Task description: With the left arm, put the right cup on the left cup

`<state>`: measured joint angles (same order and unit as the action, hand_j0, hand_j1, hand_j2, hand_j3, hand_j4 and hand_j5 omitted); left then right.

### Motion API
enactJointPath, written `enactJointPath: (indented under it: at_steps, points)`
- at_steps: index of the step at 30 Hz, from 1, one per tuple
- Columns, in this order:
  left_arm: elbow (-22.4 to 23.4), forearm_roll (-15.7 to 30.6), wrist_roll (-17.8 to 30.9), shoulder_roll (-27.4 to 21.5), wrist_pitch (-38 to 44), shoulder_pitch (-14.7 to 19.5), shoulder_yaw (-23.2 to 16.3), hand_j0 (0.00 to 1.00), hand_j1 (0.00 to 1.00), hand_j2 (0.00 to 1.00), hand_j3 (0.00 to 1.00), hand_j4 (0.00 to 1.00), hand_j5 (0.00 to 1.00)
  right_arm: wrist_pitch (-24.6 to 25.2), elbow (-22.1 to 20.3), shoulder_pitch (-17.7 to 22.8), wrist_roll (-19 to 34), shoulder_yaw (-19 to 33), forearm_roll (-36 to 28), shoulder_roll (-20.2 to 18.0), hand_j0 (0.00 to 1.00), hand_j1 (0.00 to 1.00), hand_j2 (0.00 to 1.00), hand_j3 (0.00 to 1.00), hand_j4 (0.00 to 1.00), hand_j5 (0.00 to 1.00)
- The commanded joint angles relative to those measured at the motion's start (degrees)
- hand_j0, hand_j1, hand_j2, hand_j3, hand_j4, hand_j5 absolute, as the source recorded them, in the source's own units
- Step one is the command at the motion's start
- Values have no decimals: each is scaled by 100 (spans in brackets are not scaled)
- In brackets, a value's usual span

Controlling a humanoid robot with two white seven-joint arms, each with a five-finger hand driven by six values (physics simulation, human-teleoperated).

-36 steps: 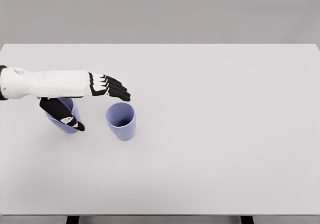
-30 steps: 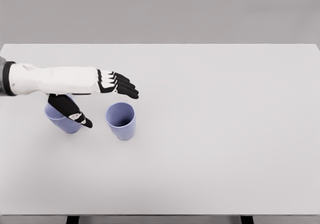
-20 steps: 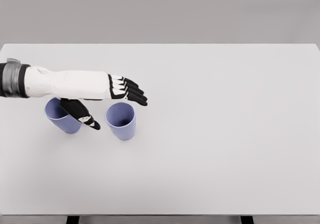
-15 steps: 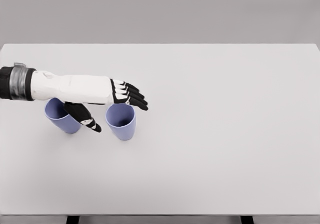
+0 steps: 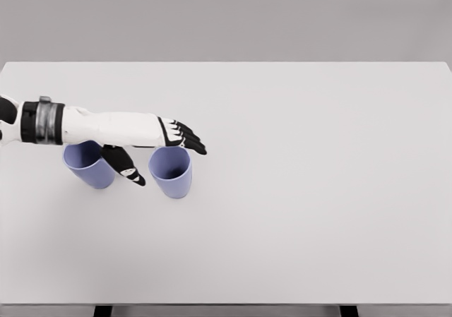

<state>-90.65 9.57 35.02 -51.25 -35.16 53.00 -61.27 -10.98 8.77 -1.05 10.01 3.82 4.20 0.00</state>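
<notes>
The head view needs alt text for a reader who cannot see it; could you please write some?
The robot's left hand reaches in from the left with fingers spread open around the right cup, not yet gripping it. The left cup, also lavender blue, stands beside it, partly behind the forearm. Both sit upright on a white table.

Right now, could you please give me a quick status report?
Left robot hand open, bracketing right cup, no grasp yet. Left cup upright, apart. Nothing in the way.

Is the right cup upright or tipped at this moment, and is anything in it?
Upright and empty: the right cup stands on the table with its open mouth facing up, its dark inside bare. The left hand is open around it, not yet gripping.
</notes>
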Motion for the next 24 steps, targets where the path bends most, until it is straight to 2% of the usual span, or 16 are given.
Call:
enactJointPath:
  at_steps: [1, 7, 18, 24]
  points:
    - [21, 9, -2, 53, 16, 0, 10, 100, 100, 100, 100, 100, 100, -1, 2, 0, 1, -4, 2, 0, 100, 100, 100, 100, 100, 100]
    - [302, -78, -2, 115, 16, 0, 10, 100, 100, 100, 100, 100, 100, -1, -6, 0, 1, -4, 2, 0, 100, 100, 100, 100, 100, 100]
    - [320, -105, -2, 150, 16, -44, 19, 100, 100, 100, 100, 100, 100, -1, 2, 0, 1, 4, 2, 0, 100, 100, 100, 100, 100, 100]
    - [619, -298, -2, 246, 16, -70, 19, 100, 100, 100, 100, 100, 100, -1, 2, 0, 1, 4, 2, 0, 100, 100, 100, 100, 100, 100]
